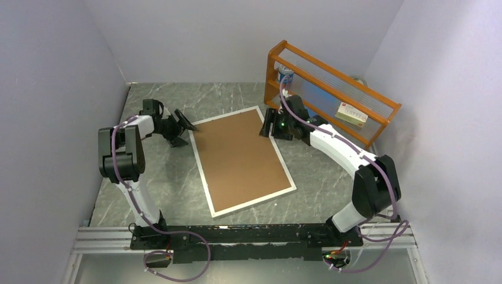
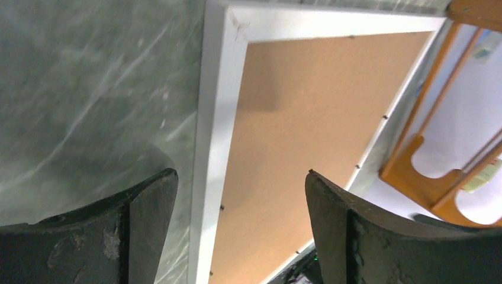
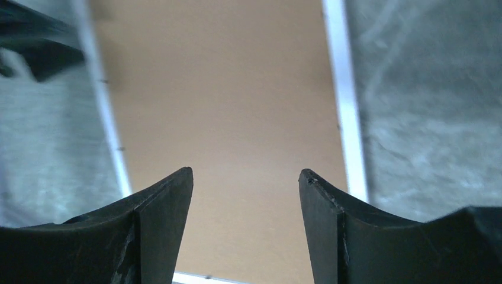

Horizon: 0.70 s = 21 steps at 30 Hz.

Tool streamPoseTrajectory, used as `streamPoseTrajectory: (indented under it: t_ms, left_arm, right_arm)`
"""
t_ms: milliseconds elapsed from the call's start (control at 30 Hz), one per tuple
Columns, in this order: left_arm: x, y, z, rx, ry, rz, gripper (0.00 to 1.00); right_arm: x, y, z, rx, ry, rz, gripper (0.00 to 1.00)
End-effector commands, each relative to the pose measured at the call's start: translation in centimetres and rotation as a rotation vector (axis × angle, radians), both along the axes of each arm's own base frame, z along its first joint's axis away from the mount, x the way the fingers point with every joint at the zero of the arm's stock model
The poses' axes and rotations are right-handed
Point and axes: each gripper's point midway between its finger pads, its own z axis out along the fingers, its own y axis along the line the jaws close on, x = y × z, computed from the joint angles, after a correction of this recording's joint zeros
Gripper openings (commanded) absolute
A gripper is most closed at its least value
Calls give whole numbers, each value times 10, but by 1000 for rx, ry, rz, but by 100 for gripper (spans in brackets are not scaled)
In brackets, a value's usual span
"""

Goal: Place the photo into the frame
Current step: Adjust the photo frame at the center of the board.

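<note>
The frame [image 2: 213, 118] is lying flat in the middle of the surface [image 1: 166, 189], a brown backing board [image 1: 240, 160] filling it. The left tool [image 2: 240, 174] is gaping wide over its far-left corner; the right tool [image 3: 245, 171] is gaping wide over its far-right corner.

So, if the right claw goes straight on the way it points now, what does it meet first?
Probably the brown backing board lying inside the white frame: it fills the view ahead of the open right claw. How far off it is remains unclear.
</note>
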Motion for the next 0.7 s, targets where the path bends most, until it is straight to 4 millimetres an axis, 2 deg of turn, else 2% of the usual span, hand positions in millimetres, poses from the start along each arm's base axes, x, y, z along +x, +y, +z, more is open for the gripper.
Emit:
streamPoseTrajectory:
  t_ms: [0, 133, 267, 367, 467, 567, 667]
  left_arm:
    - [-35, 17, 10, 154, 30, -1, 85]
    - [-76, 3, 11, 89, 66, 8, 79]
    - [-113, -24, 7, -46, 99, -11, 66]
    - [-131, -37, 4, -90, 111, -28, 56]
    - [-144, -40, -1, -86, 141, -34, 49]
    - [-151, -41, -5, -94, 152, -28, 43]
    - [-157, -45, -11, -112, 170, -40, 35]
  right_arm:
    - [2, 54, 48, 175, -92, 152, 67]
    - [-40, 121, 41, 311, -56, 396, 47]
    - [-79, 179, 34, 477, 16, 557, 25]
    - [-110, 215, 29, 593, 89, 679, 17]
    - [-132, 238, 12, 642, 170, 726, 11]
    - [-150, 248, -11, 669, 261, 715, 4]
    - [-162, 254, -27, 680, 323, 685, 0]
